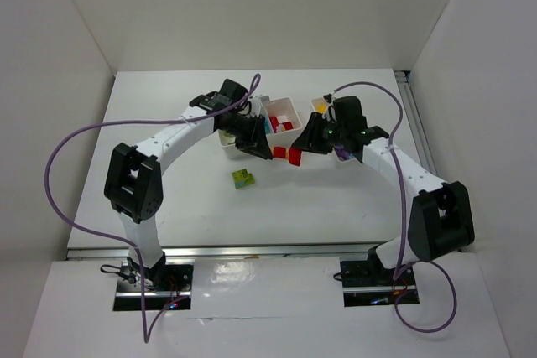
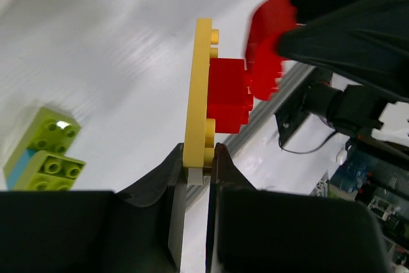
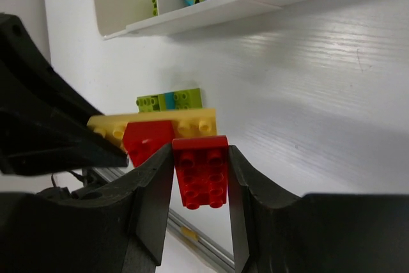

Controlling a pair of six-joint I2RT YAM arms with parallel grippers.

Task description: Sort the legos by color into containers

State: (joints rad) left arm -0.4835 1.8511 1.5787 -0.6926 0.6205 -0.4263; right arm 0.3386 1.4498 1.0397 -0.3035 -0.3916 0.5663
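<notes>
Overhead, a plain white counter with a faint streaky grain sits boxed in by bare white walls. A metal rail runs along its near edge, and purple cables loop from both arms. Both arms meet above the middle of the counter. The left claw is clamped on the edge of a thin yellow plate, held upright off the surface. The right claw is pinched onto a red brick right beside a second red brick stuck on the plate. A lime and teal stack lies loose on the counter nearby. A white tray with compartments stands just beyond.
</notes>
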